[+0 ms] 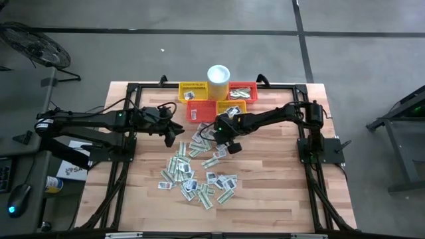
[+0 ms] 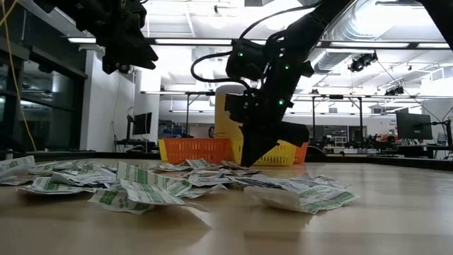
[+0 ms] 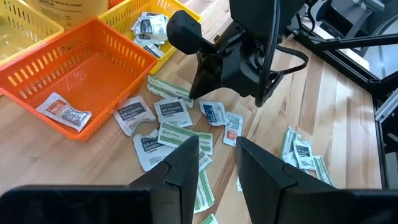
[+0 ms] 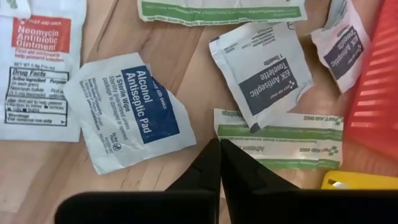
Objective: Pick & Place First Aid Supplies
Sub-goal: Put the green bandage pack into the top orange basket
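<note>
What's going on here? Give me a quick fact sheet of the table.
Surface: wooden table
Scattered: first aid packets
Containers: orange basket holding one packet, yellow basket, white cup
Right gripper: shut, tips down at the packets, over a green-striped bandage strip
Left gripper: open, above the pile

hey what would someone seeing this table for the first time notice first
Probably the heap of sachets strewn across the middle of the wooden table, with yellow and orange baskets and a white cup clustered at its far edge. The right gripper is down at the heap's far side, fingers shut just above an alcohol pad and a bandage strip. The left gripper hangs raised beside it.
</note>
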Robot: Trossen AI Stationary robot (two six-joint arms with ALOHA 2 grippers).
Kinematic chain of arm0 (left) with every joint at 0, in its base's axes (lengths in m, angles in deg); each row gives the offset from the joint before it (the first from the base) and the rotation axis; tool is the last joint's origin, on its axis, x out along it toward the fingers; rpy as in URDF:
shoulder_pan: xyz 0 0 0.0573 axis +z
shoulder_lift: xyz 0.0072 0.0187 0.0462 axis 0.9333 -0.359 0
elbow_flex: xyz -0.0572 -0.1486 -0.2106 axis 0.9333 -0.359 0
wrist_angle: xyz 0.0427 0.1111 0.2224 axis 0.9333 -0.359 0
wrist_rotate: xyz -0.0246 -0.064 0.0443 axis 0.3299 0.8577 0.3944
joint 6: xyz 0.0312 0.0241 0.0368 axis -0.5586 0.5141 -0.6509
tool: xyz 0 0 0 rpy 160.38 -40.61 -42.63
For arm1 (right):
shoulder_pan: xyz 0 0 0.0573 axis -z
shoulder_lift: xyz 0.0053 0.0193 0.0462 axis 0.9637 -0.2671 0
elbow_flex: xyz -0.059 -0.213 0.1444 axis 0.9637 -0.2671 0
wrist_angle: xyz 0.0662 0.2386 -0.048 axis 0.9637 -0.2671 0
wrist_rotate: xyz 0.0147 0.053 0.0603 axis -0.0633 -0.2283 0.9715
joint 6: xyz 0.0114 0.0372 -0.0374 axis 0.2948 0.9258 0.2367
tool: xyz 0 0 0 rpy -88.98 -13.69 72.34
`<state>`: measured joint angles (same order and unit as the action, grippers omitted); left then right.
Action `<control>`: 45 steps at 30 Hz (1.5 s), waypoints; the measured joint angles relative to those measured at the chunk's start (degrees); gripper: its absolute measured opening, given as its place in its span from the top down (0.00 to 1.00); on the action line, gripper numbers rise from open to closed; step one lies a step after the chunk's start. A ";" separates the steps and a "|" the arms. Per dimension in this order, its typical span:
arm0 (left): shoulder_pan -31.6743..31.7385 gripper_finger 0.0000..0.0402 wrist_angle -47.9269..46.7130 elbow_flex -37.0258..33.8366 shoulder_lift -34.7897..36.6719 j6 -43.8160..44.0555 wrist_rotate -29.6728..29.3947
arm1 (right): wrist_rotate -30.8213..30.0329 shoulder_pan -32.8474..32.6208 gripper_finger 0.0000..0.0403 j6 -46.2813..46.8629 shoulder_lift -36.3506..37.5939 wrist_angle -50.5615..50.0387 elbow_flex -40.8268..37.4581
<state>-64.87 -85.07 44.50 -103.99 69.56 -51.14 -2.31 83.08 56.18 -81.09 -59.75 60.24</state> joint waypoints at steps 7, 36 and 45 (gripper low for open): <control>-0.01 0.74 0.02 0.00 0.00 0.15 0.00 | 0.85 -1.37 1.00 8.00 0.40 -0.45 -0.05; -0.01 0.74 0.39 0.00 -0.02 0.00 -0.15 | 1.61 -7.40 1.00 28.94 16.72 -9.28 -0.23; -0.01 0.74 0.46 0.00 -0.02 0.00 -0.22 | -5.45 -7.32 1.00 37.61 26.81 -17.88 -0.15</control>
<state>-64.89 -84.61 44.50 -104.01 69.56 -51.36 -7.76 75.76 93.78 -54.29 -77.63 60.09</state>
